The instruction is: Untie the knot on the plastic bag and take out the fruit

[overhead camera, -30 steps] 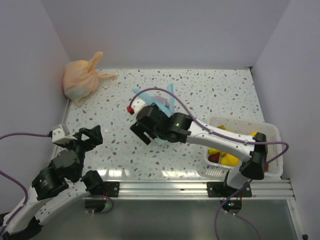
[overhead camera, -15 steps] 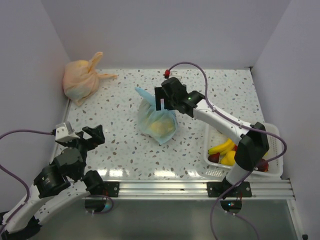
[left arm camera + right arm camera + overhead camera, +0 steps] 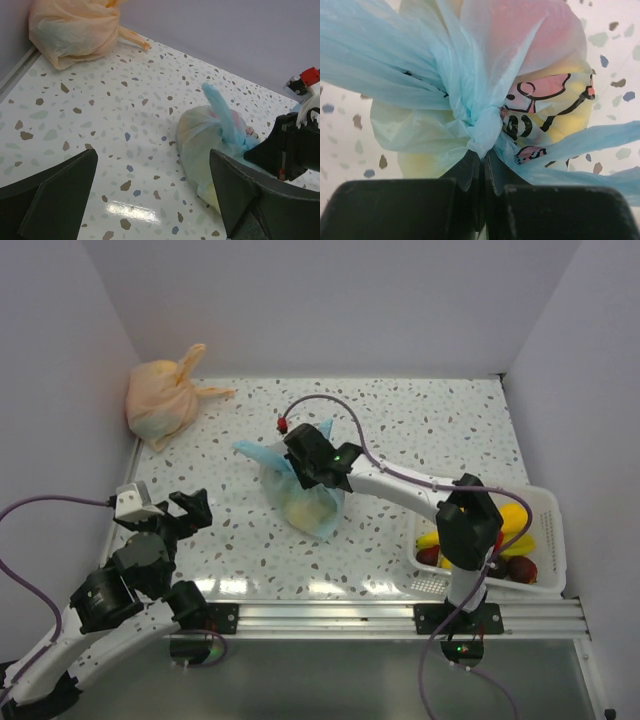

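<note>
Plastic bag (image 3: pixel 308 508), top view: it lies near the middle of the table (image 3: pixel 430 430). It is light blue, with something yellow showing through its lower half. I see one blue tail (image 3: pixel 250 448) sticking out to its left.
Right gripper (image 3: pixel 300 468), top view: I have it reaching across from the right, down on the bag's tied top. From here its body hides the knot and the jaws.
Left gripper (image 3: pixel 185 512), top view: parked near its base, well apart from the bag, jaws spread wide and holding nothing.
Surroundings, top view: a tied orange bag (image 3: pixel 160 400) sits in the far left corner. A white basket (image 3: pixel 548 502) at the right edge holds bananas (image 3: pixel 515 518) and dark red fruit (image 3: pixel 520 568).
Left wrist view: my spread fingers (image 3: pixel 55 200) frame mostly bare table, with the bag off to the right. A blue tail stands up from it, and the right gripper sits against its right side.
Knot (image 3: pixel 482 127), right wrist view: a tight blue bunch right in front of the fingertips (image 3: pixel 465 172), with the cartoon print beside it. The jaws are pressed together, with the knot's lower fold pinched between them.
Step in hand: I judge this to be the grip on the knot, with the untying hardly begun. The bag is closed, so whatever it holds is not yet out.
Next move: I reckon it calls for a steady pull to draw the loop out. The left gripper should come over to pin the bag or take a tail, otherwise the whole bag may just lift.
</note>
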Robot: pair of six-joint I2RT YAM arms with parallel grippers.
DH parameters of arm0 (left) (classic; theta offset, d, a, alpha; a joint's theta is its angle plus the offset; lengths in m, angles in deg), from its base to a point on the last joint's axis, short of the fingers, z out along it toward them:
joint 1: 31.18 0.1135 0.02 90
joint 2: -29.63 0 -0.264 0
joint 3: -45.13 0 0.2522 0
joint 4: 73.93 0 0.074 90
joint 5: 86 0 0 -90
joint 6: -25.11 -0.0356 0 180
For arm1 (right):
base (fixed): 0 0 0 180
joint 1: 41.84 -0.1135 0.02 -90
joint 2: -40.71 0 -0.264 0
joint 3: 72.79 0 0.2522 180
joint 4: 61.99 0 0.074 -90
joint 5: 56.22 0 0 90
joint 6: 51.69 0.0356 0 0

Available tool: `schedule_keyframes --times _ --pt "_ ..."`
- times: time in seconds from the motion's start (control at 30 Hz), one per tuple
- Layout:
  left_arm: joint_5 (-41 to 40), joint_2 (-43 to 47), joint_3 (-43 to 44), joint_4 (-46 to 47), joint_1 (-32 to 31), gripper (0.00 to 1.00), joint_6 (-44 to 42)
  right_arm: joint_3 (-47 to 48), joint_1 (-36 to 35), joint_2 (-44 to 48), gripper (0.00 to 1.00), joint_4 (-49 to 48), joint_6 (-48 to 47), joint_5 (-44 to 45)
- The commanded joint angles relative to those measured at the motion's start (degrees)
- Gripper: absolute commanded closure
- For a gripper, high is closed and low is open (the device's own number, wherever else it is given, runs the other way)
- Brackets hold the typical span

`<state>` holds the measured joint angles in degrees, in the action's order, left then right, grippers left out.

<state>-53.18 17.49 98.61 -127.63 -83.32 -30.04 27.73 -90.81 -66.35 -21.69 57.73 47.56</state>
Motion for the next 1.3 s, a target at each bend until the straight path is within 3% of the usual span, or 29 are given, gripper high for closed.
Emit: schedule_keyframes --times 0.0,0.2,0.33,0.37,0.53,0.7,0.83,0.97,1.07,1.17,1.27 --pt "-0.29 -1.04 -0.26 3.12 -0.07 0.01 -1.63 2.09 -7.26 4.06 1.0 3.94 -18.13 4.31" --pt "1.29 -0.78 -0.09 3.47 -0.07 0.02 -2.68 -2.2 -16.41 7.13 1.0 3.6 -32.93 11.34" --pt "5.33 -0.95 5.16 1.46 -0.07 0.02 -4.62 -7.47 -20.55 8.36 0.97 3.96 -31.38 11.45" --pt "5.77 -1.39 6.84 0.4 -0.07 0.02 -3.49 -10.79 -20.99 8.97 0.94 3.17 -28.94 10.4" --pt "10.25 -7.62 15.72 -6.09 -0.07 0.02 -1.02 -19.6 -23.89 16.35 0.54 -4.74 -21.63 6.97" --pt "18.24 -17.18 15.91 -7.26 -0.07 0.02 1.1 -27.95 -24.33 26.02 0.43 -14.56 -12.59 6.78" --pt "22.55 -24.49 15.29 -4.19 -0.07 0.01 2.41 -35.41 -24.33 32.88 0.42 -20.48 -6.95 10.47" --pt "23.17 -31.18 15.65 -0.85 -0.07 0.01 5.22 -38.32 -24.24 31.13 0.44 -19.34 -2.13 11.88" --pt "23.53 -37.93 16.87 1.97 -0.07 0.01 5.75 -43.24 -24.33 31.65 0.48 -23.98 2.18 10.04" --pt "22.3 -43.12 18.45 3.82 -0.16 0.01 6.19 -46.76 -24.33 31.66 0.56 -28.38 5.18 9.07" --pt "21.86 -48.21 20.04 5.66 0.02 0.01 6.46 -47.74 -24.33 31.57 0.78 -28.83 5.1 8.37"
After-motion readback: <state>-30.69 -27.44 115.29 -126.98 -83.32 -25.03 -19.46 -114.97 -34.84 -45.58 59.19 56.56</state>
